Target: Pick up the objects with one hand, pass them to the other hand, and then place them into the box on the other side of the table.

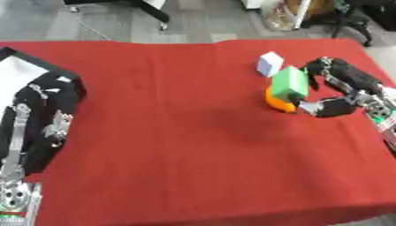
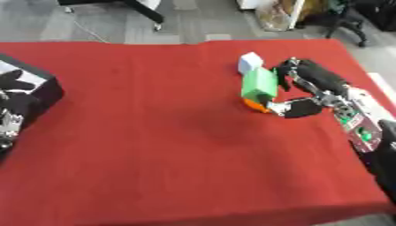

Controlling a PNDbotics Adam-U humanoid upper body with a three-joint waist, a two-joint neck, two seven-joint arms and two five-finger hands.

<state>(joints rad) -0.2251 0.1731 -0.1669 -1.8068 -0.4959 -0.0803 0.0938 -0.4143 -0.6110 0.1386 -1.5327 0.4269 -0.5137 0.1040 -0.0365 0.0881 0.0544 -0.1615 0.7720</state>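
- The green block [image 1: 290, 83] is held over the table's right side, above an orange object [image 1: 277, 102], near a white cube [image 1: 269, 63].
- My right hand [image 1: 334, 90] curls around the block.
- I lift straight up, avoiding the neighbours.
- The left hand [image 1: 35, 114] hangs by the black box [image 1: 66, 79]; I cannot tell its finger state.

Right hand [image 1: 340, 90] is in at about three o'clock over the red tabletop [image 1: 193, 132], fingers [image 1: 318, 69] curled toward the green block [image 1: 290, 84] — thumb low, against the block, with the orange piece [image 1: 277, 102] on the table below. A small white cube [image 1: 270, 64] sits just beside the green block, toward eleven o'clock. Over at nine o'clock, the left arm [image 1: 19, 150] lies across the black box [image 1: 46, 110] — its hand is too blurred to read.
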